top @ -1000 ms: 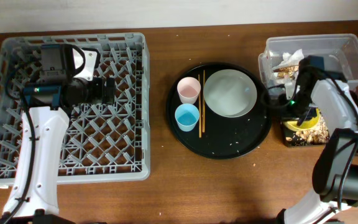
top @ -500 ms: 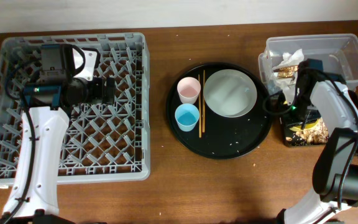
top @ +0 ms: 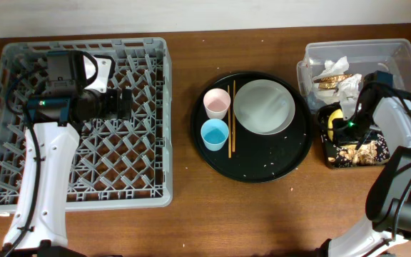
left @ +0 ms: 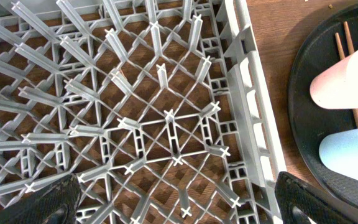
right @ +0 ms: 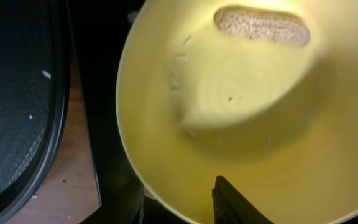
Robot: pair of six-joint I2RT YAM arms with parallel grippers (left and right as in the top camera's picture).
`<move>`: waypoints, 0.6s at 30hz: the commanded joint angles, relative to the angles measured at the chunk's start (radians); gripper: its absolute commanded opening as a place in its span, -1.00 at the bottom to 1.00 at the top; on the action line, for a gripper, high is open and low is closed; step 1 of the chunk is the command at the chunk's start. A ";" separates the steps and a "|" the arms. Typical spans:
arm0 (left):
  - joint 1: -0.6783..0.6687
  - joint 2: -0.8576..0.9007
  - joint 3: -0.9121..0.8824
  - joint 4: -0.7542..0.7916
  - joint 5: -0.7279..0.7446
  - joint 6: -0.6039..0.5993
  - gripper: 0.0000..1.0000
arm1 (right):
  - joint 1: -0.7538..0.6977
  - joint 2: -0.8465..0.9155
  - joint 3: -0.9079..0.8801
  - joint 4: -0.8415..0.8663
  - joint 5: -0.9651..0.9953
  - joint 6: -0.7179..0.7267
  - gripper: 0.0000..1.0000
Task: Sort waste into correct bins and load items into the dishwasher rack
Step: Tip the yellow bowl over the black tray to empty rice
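Note:
My right gripper (right: 185,208) is closing at the rim of the yellow bowl (right: 241,99), which sits in the black rectangular tray (top: 354,146), where beige food scraps (top: 366,151) lie. A beige crumbly scrap (right: 261,26) clings inside the bowl. The clear tub (top: 398,61) holds crumpled white napkins (top: 337,70) and brown wrappers. The white plate (top: 264,106), pink cup (top: 216,104), light-blue cup (top: 215,133) and chopsticks (top: 231,118) sit on the round black tray (top: 262,164). My left gripper (left: 176,199) is open over the grey dishwasher rack (top: 148,185).
The round black tray's rim (right: 55,112) lies just left of the bowl in the right wrist view, with a strip of wooden table (right: 79,180) between it and the rectangular tray. Small crumbs dot the round tray.
My right gripper has shifted right, further over the black rectangular tray. The left arm has not moved.

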 commanded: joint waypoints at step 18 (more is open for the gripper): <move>0.004 0.006 0.017 -0.001 0.010 -0.002 0.98 | -0.015 -0.004 0.241 -0.210 -0.191 0.060 -0.92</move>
